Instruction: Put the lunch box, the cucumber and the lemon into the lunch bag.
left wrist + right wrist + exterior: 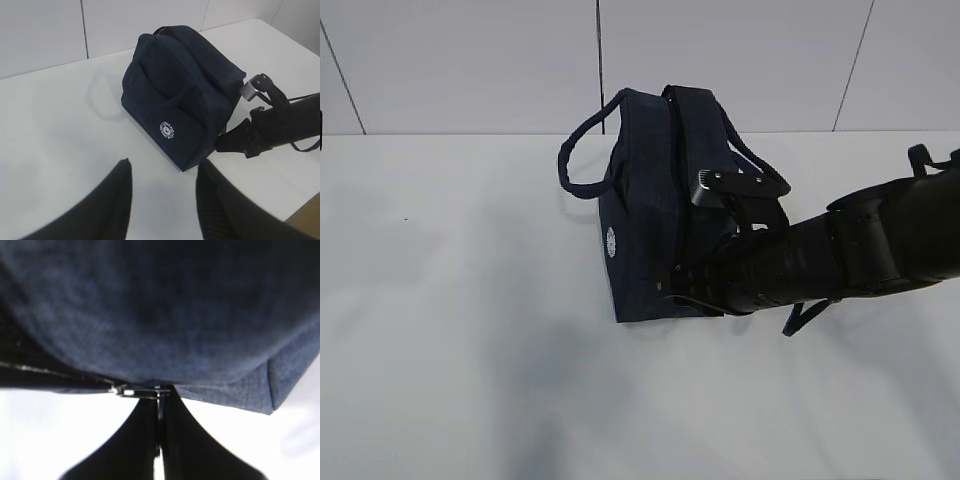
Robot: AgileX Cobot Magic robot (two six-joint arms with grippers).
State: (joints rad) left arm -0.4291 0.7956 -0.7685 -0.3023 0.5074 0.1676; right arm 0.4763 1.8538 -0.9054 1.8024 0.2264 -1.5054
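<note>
The dark navy lunch bag (655, 205) stands in the middle of the white table, white round logo facing left; it also shows in the left wrist view (180, 95) and fills the right wrist view (160, 310). My right gripper (682, 288) is at the bag's lower right corner, shut on the metal zipper pull (142, 391), which runs between its fingertips (160, 395). My left gripper (162, 170) is open and empty, held high well off to the left of the bag. The lunch box, the cucumber and the lemon are out of view.
The white table (450, 300) runs all round the bag, with a pale panelled wall (470, 60) behind. The bag's loop handles (582, 150) stick out to the left and right. My right arm (860, 245) reaches in from the right edge.
</note>
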